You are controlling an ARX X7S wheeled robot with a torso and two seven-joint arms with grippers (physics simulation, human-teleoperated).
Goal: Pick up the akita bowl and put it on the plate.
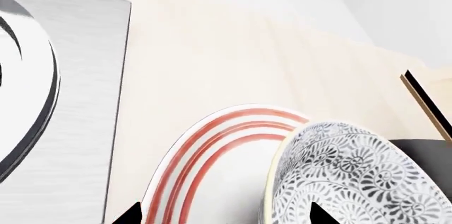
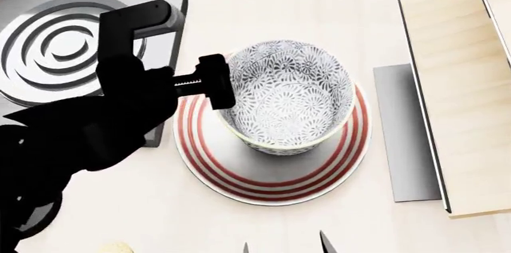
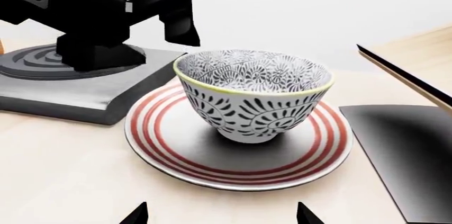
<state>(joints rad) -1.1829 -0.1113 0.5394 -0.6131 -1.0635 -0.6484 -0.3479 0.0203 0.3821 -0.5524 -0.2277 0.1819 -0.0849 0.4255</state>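
The akita bowl [image 2: 288, 94] stands upright on the red-ringed plate [image 2: 276, 178], a little towards the plate's far side. The right wrist view shows the bowl [image 3: 254, 102] resting on the plate [image 3: 169, 144]. My left gripper [image 2: 214, 82] hovers at the bowl's left rim. In the left wrist view this gripper [image 1: 226, 214] is open, its two black tips far apart, with the rim of the bowl [image 1: 353, 176] and part of the plate [image 1: 226, 171] between them. My right gripper [image 3: 222, 214] is open and empty, low over the table in front of the plate.
A grey square burner [image 2: 56, 43] with concentric rings sits at the far left, partly behind my left arm. At the right lie a dark grey mat [image 2: 403, 133] and a pale wooden board [image 2: 455, 85]. A small yellowish thing [image 2: 116, 247] shows at the near edge.
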